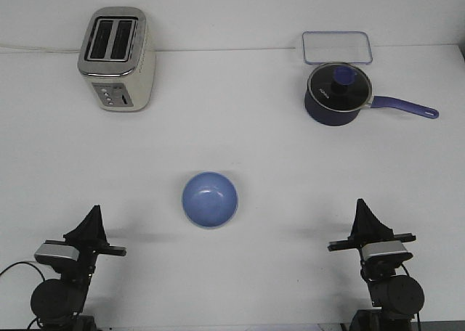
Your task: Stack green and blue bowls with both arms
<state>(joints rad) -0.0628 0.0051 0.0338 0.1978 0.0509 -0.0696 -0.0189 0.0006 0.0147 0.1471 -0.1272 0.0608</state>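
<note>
Blue bowl [209, 199] upright mid-table; saucepan [336, 95] lettering too small to read

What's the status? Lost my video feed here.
Left gripper and right gripper shut, empty, raised near table edge. Blue bowl upright at centre; green bowl not visible. Nothing obstructing.

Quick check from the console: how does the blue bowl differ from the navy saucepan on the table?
The blue bowl is light periwinkle; the saucepan is dark navy. The bowl sits open, its inside showing, while the saucepan is covered by a lid with a knob. The saucepan has a long handle; the bowl has none. The bowl lies nearer the arms, the saucepan farther back on the right. Both are round and upright.
</note>
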